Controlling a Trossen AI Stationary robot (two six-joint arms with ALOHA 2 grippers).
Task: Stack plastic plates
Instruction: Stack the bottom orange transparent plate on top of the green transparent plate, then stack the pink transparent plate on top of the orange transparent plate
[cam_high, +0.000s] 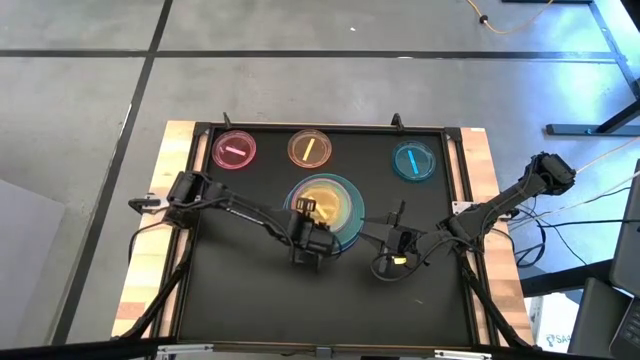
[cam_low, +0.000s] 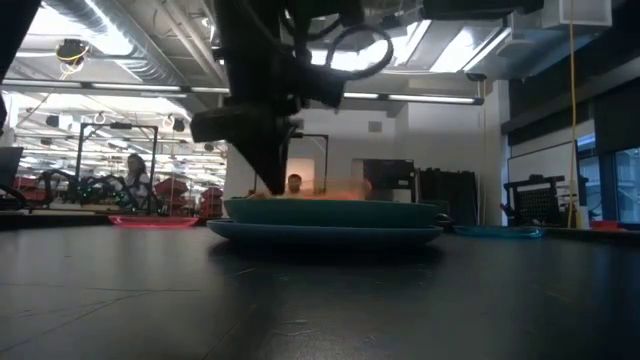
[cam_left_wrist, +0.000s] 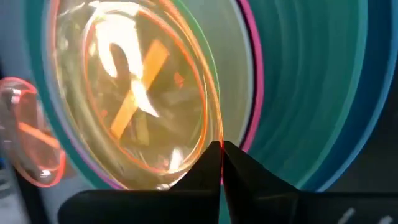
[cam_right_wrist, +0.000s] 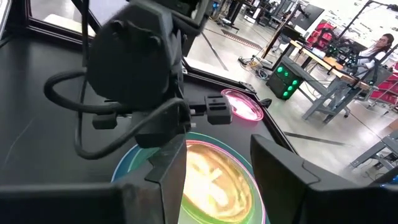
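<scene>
A stack of plates (cam_high: 330, 210) is seen in the middle of the black table (cam_high: 250, 300). At the bottom a big light-blue plate (cam_low: 330, 234) is found, and a teal plate (cam_low: 330, 212) is laid on it. In the left wrist view a hot-pink rim (cam_left_wrist: 252, 74) and a green rim (cam_left_wrist: 208, 59) are seen inside the teal one. On top, a small see-through orange plate (cam_left_wrist: 137, 93) with a bright stripe is placed.

The left gripper (cam_high: 305, 240) is held at the near edge of the stack. Its two dark fingers (cam_left_wrist: 249, 171) are pressed close together, and the thin rim of the orange plate is pinched between them.

The right gripper (cam_high: 398, 250) is held over the bare table, just to the right of the stack, apart from it. Its fingers (cam_right_wrist: 283, 165) are spread wide and nothing is held in them.

Three more small plates are set in a row along the far side of the table. A pink plate (cam_high: 234, 150) is at the left, another orange plate (cam_high: 309, 148) is in the middle, and a cyan plate (cam_high: 414, 161) is at the right. Each has a bright stripe. None of them is touched by a gripper.

A wooden frame (cam_high: 150, 250) is seen around the table.
</scene>
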